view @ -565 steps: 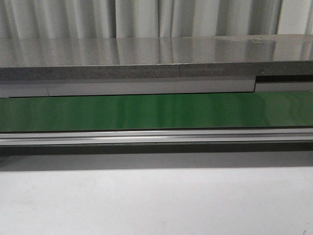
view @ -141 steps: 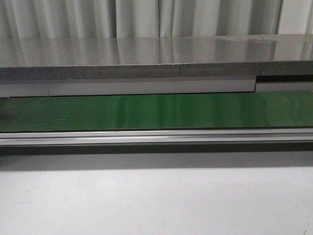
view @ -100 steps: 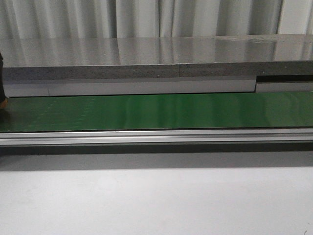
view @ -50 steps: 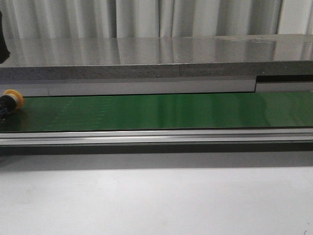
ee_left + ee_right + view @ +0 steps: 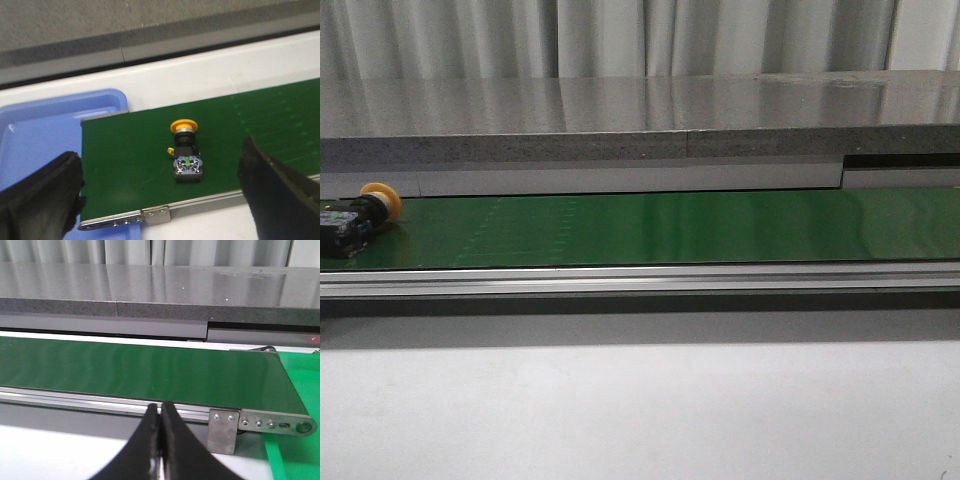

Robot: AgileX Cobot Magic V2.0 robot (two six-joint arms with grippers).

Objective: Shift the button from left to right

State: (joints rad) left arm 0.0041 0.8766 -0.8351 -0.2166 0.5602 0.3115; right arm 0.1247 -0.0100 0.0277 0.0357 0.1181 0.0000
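1. We see the green conveyor belt spanning the front view, with a grey stone-like counter behind it.
2. We note a blue tray at the belt's left end.
3. Our left gripper is spread wide and holds nothing; our right gripper has its fingers pressed together, empty.
4. The button lies on its side on the belt's far left end, apart from both grippers.

Pale pleated curtains behind; grey speckled countertop; white table in front.
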